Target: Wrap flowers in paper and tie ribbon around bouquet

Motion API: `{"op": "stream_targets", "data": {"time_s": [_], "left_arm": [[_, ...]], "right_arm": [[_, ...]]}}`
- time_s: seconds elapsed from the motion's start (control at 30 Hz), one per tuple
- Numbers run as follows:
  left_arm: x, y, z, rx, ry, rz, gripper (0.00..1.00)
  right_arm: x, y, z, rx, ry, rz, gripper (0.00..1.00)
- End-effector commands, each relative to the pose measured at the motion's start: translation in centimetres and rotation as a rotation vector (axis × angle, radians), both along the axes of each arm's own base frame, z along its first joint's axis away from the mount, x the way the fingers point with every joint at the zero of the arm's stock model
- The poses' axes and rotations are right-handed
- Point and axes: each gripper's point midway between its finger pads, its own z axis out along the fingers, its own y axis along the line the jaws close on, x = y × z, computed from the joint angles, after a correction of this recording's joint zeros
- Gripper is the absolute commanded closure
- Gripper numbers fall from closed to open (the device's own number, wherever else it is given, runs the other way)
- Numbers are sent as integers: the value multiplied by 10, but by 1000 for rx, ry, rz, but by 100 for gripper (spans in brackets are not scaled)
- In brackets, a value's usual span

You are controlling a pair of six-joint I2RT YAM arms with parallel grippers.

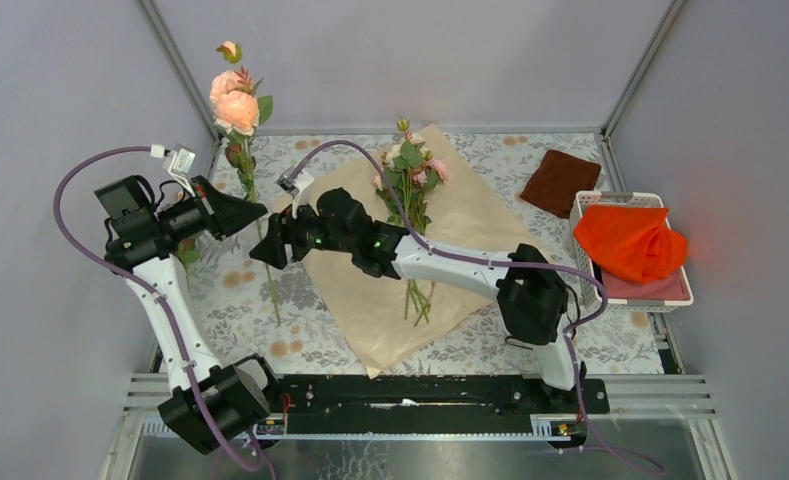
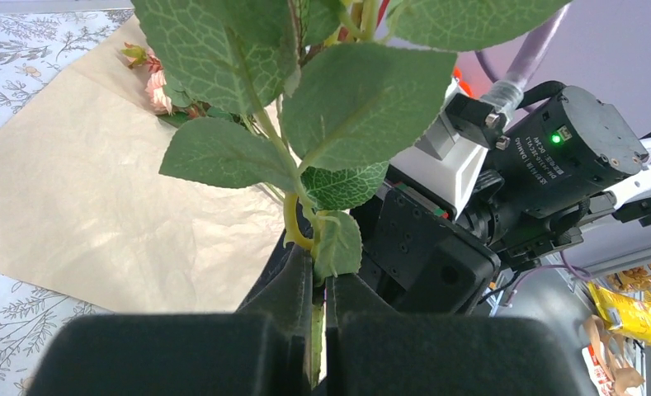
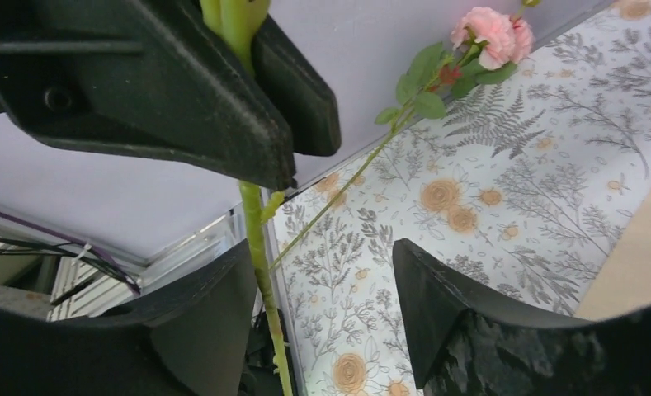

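Gathering stage, no wrapping yet. Left pincer (image 1: 255, 211) clamped on a long-stemmed rose (image 1: 237, 108), upright over the desk's (image 1: 230, 300) left side. Right pincer (image 1: 266, 250) agape at that stem. The flowers (image 1: 410, 170) lie on the paper (image 1: 370, 300), centre-far. Next move, probably: a secure handover, then laying the rose onto the bunch.

Left claw (image 2: 320, 285) clamped shut on a leafy green stem (image 2: 316, 326). Beyond it, peach paper (image 2: 99, 190) lies on the patterned worktop (image 2: 16, 49), with pink flowers (image 2: 157, 87) at its far edge. Right arm (image 2: 553, 157) stands close on the right.
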Motion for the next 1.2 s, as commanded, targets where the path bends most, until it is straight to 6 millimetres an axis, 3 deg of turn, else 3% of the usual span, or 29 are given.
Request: {"op": "stream_targets", "data": {"time_s": [0.0,0.1,0.13,0.2,0.33,0.6,0.67,0.7,0.73,0.77,0.8,0.83,0.87,0.9,0.93,0.97,1.03,1.07,1.17], "left_arm": [[3,0,2,17,-31,-14,100],[6,0,7,23,-51,-21,100],[7,-2,10,23,-54,-26,100],[9,-11,15,15,-45,-47,100],[23,-39,17,-18,9,-81,100],[22,-67,32,-32,-3,-131,100],[20,-71,31,-38,7,-143,100],[20,-74,29,-38,13,-147,100],[20,-74,27,-40,17,-149,100],[20,-76,24,-41,22,-152,100],[21,-76,22,-41,27,-150,100],[22,-75,19,-37,35,-139,100],[26,-72,14,-16,44,-114,73],[29,-67,6,29,44,-85,34],[33,-61,-2,95,36,-56,7],[39,-50,-16,218,-8,-30,2],[54,-17,-50,416,27,112,1],[60,9,-79,530,82,218,1],[60,80,-137,761,198,442,1]], "right_arm": [[13,-22,41,26,-107,-87,31],[19,-63,52,-26,-195,-159,26],[16,-73,62,-27,-231,-162,23],[4,-85,64,-37,-252,-123,20],[-8,-77,58,-1,-186,-66,18],[20,-68,47,-27,-173,-186,22],[24,-68,50,-18,-175,-205,30],[25,-68,51,-12,-176,-211,40],[28,-69,51,-8,-173,-231,60],[31,-72,50,-7,-166,-260,87],[40,-79,51,-7,-162,-314,100],[48,-87,47,-18,-148,-353,100],[57,-96,41,-34,-114,-388,100],[68,-107,32,-55,-63,-423,100],[80,-120,20,-87,-7,-464,100],[90,-134,3,-129,46,-509,100],[104,-162,-31,-240,100,-587,100],[112,-177,-51,-315,105,-637,100],[124,-216,-108,-502,197,-704,100]]}}
